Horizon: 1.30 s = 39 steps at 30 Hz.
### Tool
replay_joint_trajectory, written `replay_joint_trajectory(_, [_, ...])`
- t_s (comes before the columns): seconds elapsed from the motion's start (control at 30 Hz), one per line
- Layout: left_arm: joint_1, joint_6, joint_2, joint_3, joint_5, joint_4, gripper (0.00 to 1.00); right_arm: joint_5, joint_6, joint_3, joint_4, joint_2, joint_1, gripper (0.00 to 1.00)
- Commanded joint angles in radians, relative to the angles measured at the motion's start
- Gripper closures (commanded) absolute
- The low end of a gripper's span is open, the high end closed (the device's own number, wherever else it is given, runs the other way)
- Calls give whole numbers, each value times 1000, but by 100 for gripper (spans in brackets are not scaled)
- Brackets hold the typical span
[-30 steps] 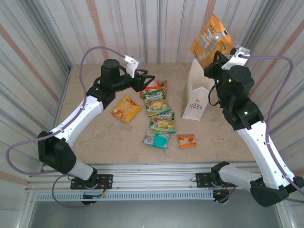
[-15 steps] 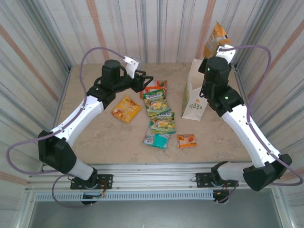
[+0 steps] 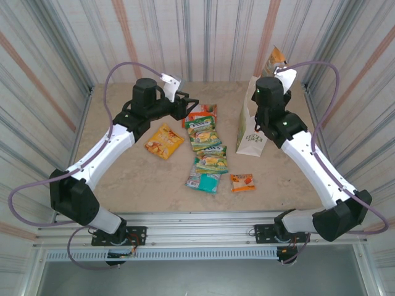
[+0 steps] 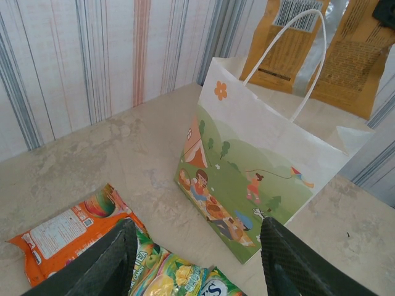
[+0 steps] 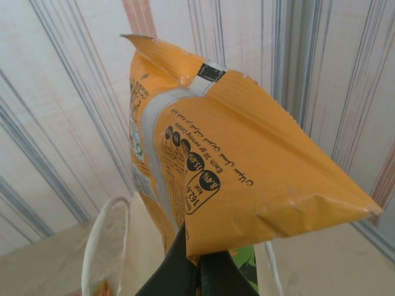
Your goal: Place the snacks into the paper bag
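right gripper (image 5: 192, 262) is shown clamped on the lower edge of the orange packet (image 5: 234, 179). the packet is held over the open mouth of the paper bag (image 3: 252, 134), presumably so that it can be lowered straight in. its long axis is seen running away from the fingers, toward 12 o'clock in the overhead view. the sealed end is farthest from the grip and the thin edge is turned to the top camera. the bag is stood upright at 3 o'clock of the loose packets (image 3: 202, 132), which are laid flat on the table (image 3: 136, 179). left gripper (image 4: 197, 268) is held wide apart and empty above them, likely positioned for the next pick.
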Motion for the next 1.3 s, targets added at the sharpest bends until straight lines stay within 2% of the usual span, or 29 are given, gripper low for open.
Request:
replay_joint_trajectory(0.0, [-2,-14,-5,-10,-11,-11,44,7,59,-21,-22,4,5,100])
replay_joint_trajectory(0.6, [-1,-7,8,7,-19,-17,44,-104,80,-16,60,89,-63,100])
replay_joint_trajectory(0.77, [-1,-11,12,7,-18,-17,44,-112,108,-10,14,97,-67,99])
replay_joint_trajectory(0.8, [-1,-12,12,7,-19,-17,44,-114,120,-16,6,92,-67,94])
replay_joint_trajectory(0.9, [-1,-15,16,8,-21,-23,44,-115,147,-28,-27,73,-67,72])
replay_joint_trajectory(0.97, [-1,-22,18,7,-19,-26,44,-114,154,-29,-54,58,-67,62])
replay_joint_trajectory(1.1, [-1,-36,15,2,-17,-40,44,-124,154,-29,-96,18,-67,56])
replay_joint_trajectory(1.27, [-1,-59,8,5,-48,-114,44,-224,141,13,-212,-50,-76,54])
